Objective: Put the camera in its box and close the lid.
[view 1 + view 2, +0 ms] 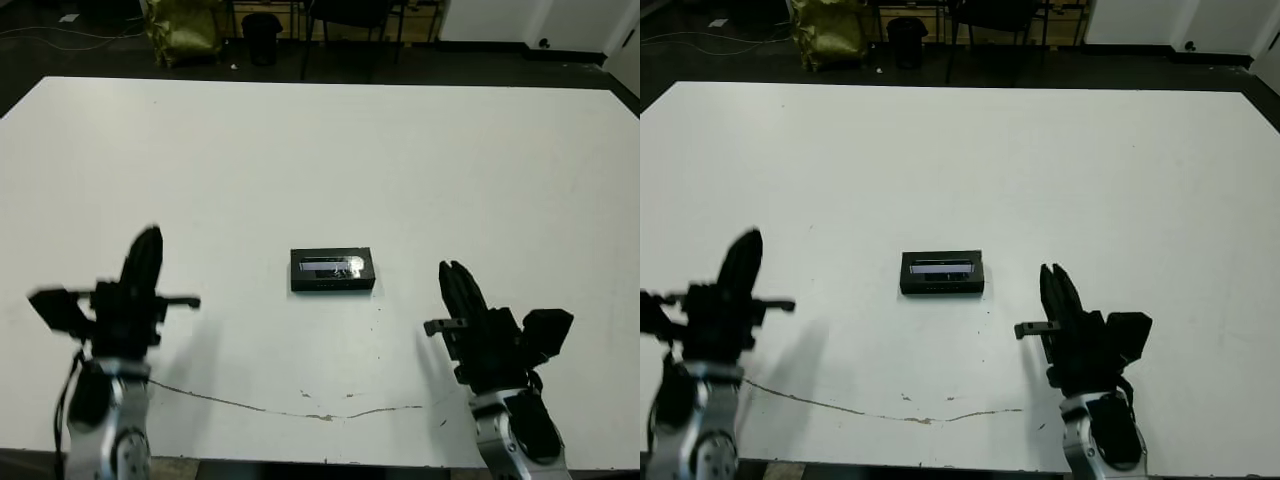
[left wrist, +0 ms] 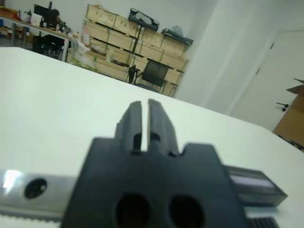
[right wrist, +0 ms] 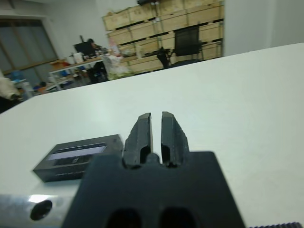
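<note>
The lid [image 1: 333,266], glossy black with a pale strip and a silvery round mark, lies flat on the box [image 1: 333,285] in the middle of the white table [image 1: 330,160]. The camera is hidden. My left gripper [image 1: 149,236] stands near the front left, well to the left of the box, fingers shut with nothing between them. My right gripper [image 1: 453,270] is at the front right, a short way right of the box, also shut and holding nothing. The right wrist view shows the closed box [image 3: 78,154] beside the shut fingers [image 3: 138,133]. The left wrist view catches its end [image 2: 256,186].
A thin dark crack line [image 1: 300,408] runs along the table near its front edge. Beyond the far edge stand a yellow bag [image 1: 185,28], a dark bin [image 1: 262,35] and chair legs. Stacked wooden crates [image 3: 161,21] and a person at a desk [image 3: 90,47] show far off.
</note>
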Controlling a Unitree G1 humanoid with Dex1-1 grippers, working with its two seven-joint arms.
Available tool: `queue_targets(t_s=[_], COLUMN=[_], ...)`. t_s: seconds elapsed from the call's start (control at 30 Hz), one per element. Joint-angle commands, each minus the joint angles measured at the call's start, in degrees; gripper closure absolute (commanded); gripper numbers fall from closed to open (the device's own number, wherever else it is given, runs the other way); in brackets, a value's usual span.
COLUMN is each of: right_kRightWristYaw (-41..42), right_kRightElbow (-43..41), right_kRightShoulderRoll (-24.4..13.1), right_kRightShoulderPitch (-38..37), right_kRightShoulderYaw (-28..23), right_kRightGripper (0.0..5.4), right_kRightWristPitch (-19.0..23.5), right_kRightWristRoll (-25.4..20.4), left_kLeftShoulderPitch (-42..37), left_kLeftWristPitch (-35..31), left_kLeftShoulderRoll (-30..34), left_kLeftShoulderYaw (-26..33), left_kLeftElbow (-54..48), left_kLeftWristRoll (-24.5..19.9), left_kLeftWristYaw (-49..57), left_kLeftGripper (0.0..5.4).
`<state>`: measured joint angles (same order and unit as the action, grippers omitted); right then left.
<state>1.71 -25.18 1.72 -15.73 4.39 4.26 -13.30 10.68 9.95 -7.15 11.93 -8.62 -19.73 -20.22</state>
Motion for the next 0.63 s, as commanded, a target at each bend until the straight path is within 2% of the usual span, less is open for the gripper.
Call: queue_targets(t_s=[0.03, 0.13, 0.2, 0.3, 0.63], right_kRightWristYaw=[-1.5, -1.7, -1.9, -2.1, -0.6], right_kRightElbow=[2.6, 4.0, 5.4, 6.9, 8.2], right_kRightShoulderRoll=[1.2, 1.7, 2.1, 2.5, 2.8], right_kRightShoulderPitch=[0.8, 1.6, 2.4, 3.3, 3.0], right_kRightShoulderYaw=[-1.1, -1.7, -2.3, -3.1, -3.6], right_kRightGripper=[5.40, 5.40, 5.40, 5.40, 5.40], right_kRightWristPitch=[0.2, -0.2, -0.9, -1.8, -4.3], right_kRightWristRoll=[0.8, 0.9, 1.2, 1.6, 1.8], left_kLeftShoulderPitch=[-1.1, -4.2, -5.9, -7.5, -7.7], left_kLeftWristPitch=[6.6, 14.0, 16.5, 17.3, 15.9], left_kLeftShoulderRoll=[-0.2, 0.0, -0.1, -0.1, 0.8], left_kLeftShoulderYaw=[-1.9, -2.8, -3.1, -3.8, -5.4], left_kLeftElbow=[5.9, 12.0, 14.3, 14.7, 13.0], left_kLeftWristRoll=[3.4, 5.6, 7.0, 8.4, 7.8], left_kLeftWristYaw=[0.3, 0.7, 2.0, 3.9, 5.3], left_kLeftGripper=[5.38, 5.38, 5.38, 5.38, 5.38])
